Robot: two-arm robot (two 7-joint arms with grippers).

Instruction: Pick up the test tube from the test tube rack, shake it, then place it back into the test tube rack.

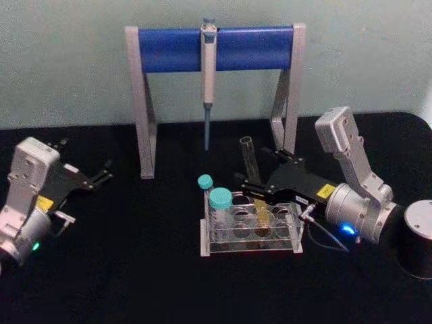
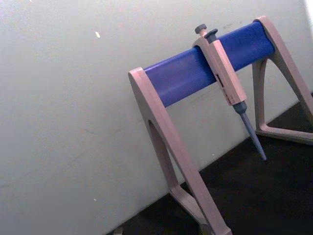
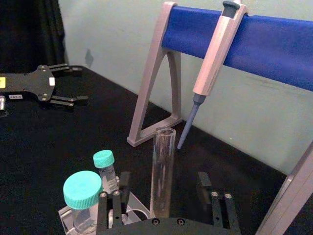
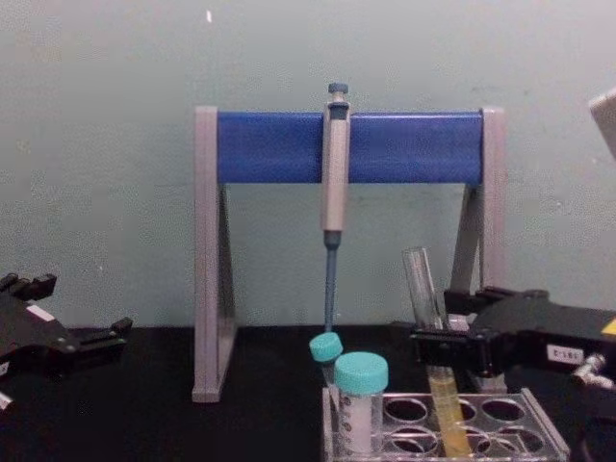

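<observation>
Glass test tube (image 1: 250,162) leans in the test tube rack (image 1: 251,251); our right gripper (image 3: 164,183) brackets it, unclosed, to pinch; left gripper (image 3: 80,84) idles open, well apart.

Nothing here can be read as a word or brand. The left end effector (image 3: 78,83), at 9 o'clock on the desk (image 1: 135,270), carries a yellow sticker (image 1: 45,202) whose print is too small to make out. The right end effector (image 3: 164,188), at 3 o'clock, bears a second yellow sticker (image 1: 326,191), illegible, and a white tag (image 4: 563,353) with a number, roughly 181-2.
</observation>
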